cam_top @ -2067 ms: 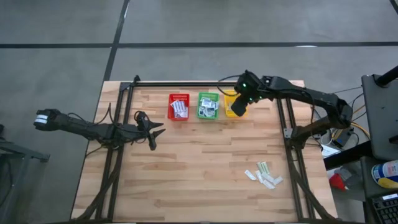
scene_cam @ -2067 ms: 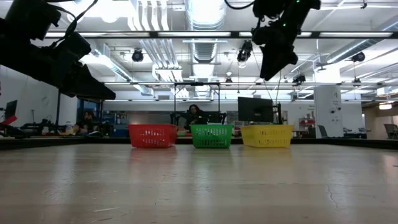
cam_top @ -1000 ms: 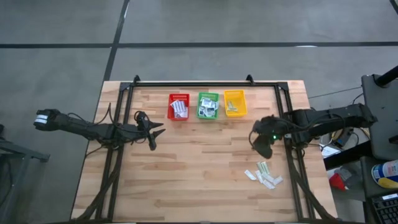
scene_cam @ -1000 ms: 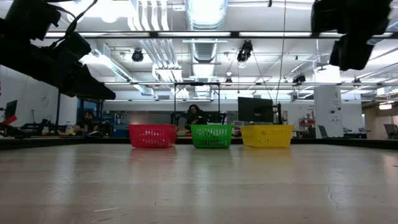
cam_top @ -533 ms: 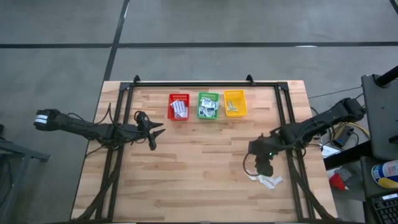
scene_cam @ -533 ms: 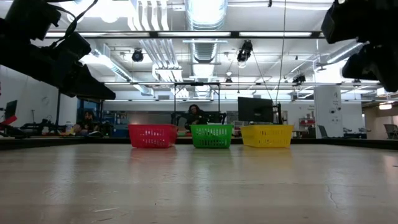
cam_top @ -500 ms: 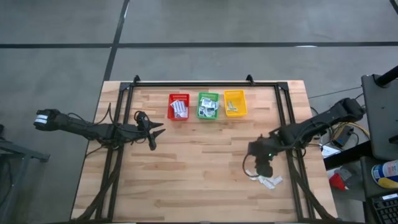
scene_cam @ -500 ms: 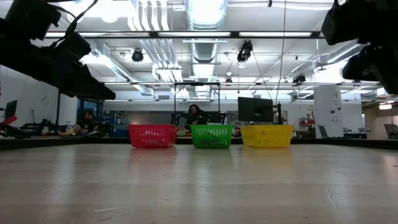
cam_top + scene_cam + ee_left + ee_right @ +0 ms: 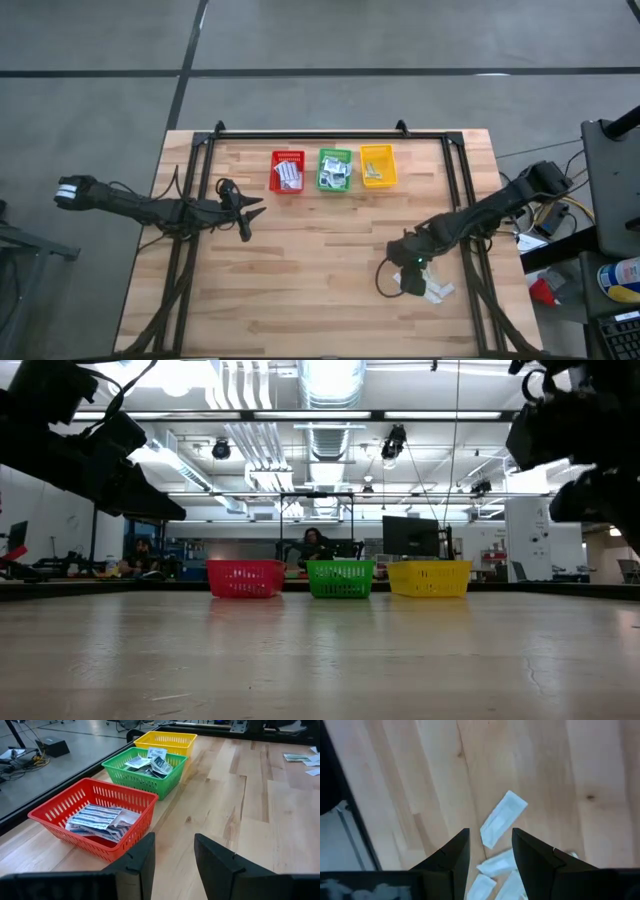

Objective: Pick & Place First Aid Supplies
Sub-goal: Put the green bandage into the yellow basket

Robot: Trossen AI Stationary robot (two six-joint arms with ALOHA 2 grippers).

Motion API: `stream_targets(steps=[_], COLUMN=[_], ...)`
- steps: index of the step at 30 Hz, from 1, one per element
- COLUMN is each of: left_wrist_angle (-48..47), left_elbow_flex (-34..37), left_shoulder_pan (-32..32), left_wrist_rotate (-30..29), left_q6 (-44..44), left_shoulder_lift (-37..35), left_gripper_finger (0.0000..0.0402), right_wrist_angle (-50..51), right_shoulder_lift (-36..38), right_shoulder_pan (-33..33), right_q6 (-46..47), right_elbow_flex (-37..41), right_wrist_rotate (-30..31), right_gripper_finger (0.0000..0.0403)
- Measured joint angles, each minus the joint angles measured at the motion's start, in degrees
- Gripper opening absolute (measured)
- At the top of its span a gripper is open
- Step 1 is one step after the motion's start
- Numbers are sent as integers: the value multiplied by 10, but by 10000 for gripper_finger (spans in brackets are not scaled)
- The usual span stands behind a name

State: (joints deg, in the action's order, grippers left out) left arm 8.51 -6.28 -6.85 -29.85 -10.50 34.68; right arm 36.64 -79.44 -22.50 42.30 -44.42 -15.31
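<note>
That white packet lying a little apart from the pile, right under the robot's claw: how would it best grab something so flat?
Probably from straight above, with the open right gripper closing across the white packet's narrow width near its middle. It is oblong, lies flat and slanted on the table, and its long edges are clear of the other packets, so the fingers could slip down either side.
</note>
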Motion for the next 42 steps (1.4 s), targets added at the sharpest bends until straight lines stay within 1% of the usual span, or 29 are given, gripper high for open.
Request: stream_targets(steps=[9,14,18,27,36,42], left_wrist_angle=[0,0,0,-1,-5,-5], left_elbow_flex=[0,0,0,0,0,0], left_shoulder_pan=[0,0,0,0,0,0], left_wrist_rotate=[1,2,3,4,4,4], left_q6=[0,0,0,0,0,0], left_shoulder_lift=[0,0,0,0,0,0], left_gripper_finger=[133,133,133,133,133,133], right_wrist_angle=[-17,-66,-67,-67,-75,-68], right_shoulder_lift=[-83,-103,-114,-122,-120,-110], right_shoulder_pan=[-13,-17,-17,-20,-25,-27], right_q6=[10,13,20,69,83,79], right_elbow_flex=[0,-5,-9,-10,-13,-39], right_wrist_rotate=[2,-2,2,3,2,0], right_gripper_finger=[144,144,144,144,130,119])
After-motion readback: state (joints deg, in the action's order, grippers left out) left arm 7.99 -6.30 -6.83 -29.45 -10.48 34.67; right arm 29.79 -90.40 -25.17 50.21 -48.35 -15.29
